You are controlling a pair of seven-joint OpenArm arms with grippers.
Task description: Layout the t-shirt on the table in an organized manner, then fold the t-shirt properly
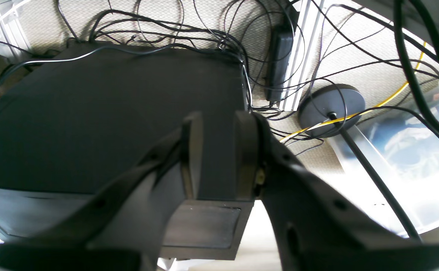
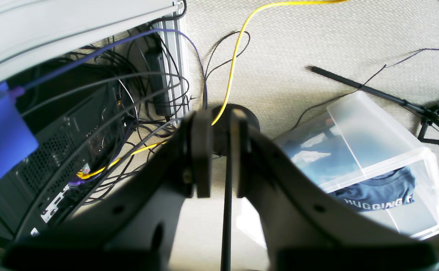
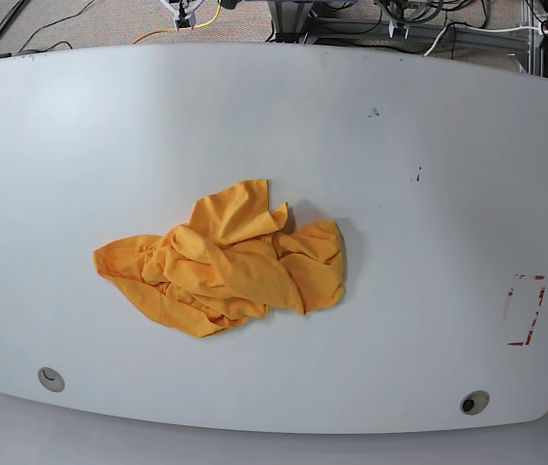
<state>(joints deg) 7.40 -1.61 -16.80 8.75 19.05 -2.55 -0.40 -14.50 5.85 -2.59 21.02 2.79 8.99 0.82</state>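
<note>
Crumpled orange t-shirt (image 3: pixel 226 262) mid-table (image 3: pixel 429 145)

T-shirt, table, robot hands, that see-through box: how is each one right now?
t-shirt: crumpled in a heap, not laid out.
table: bare around the shirt.
left hand: partly open, holding nothing.
right hand: nearly closed, holding nothing.
plastic box: on the floor, clothes inside.

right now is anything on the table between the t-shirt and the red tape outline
No. In the base view the table is bare white between the crumpled t-shirt and the red tape outline.
</note>
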